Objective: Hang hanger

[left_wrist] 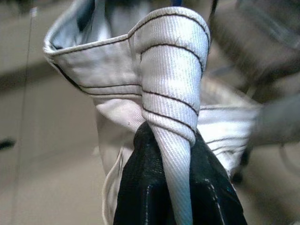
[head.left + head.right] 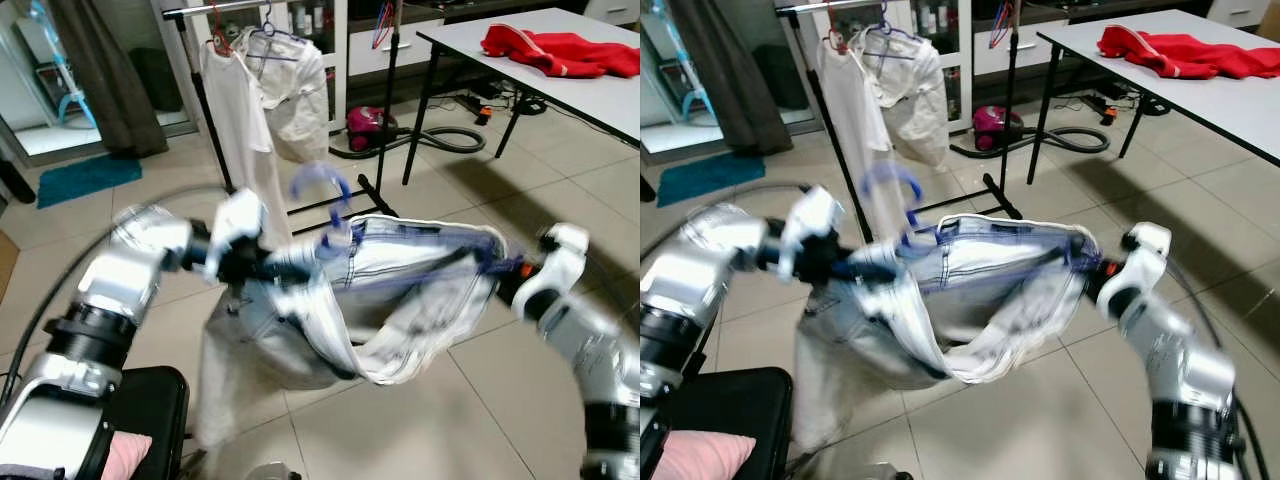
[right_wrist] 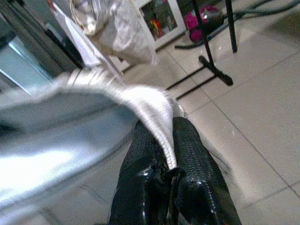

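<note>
A pair of pale, washed-out jeans point(image 2: 400, 300) hangs stretched between my two grippers with a blue hanger, whose hook point(image 2: 322, 187) stands up above the waistband. My left gripper point(image 2: 275, 265) is shut on the left end of the waistband; the left wrist view has the folded band point(image 1: 171, 84) pinched between the black fingers point(image 1: 140, 187). At the right end my right gripper point(image 2: 500, 270) is shut on the waistband point(image 3: 150, 108), its fingers point(image 3: 192, 159) clamping the fabric edge. The clothes rack point(image 2: 390, 100) stands just beyond, with white garments point(image 2: 280, 90) hung on its rail.
A white table point(image 2: 600, 100) with a red garment point(image 2: 560, 50) is at the right. A pink vacuum cleaner point(image 2: 368, 125) and its hose lie behind the rack's feet. A black seat point(image 2: 150, 400) is at my lower left, and a teal mat point(image 2: 85, 178) at the far left.
</note>
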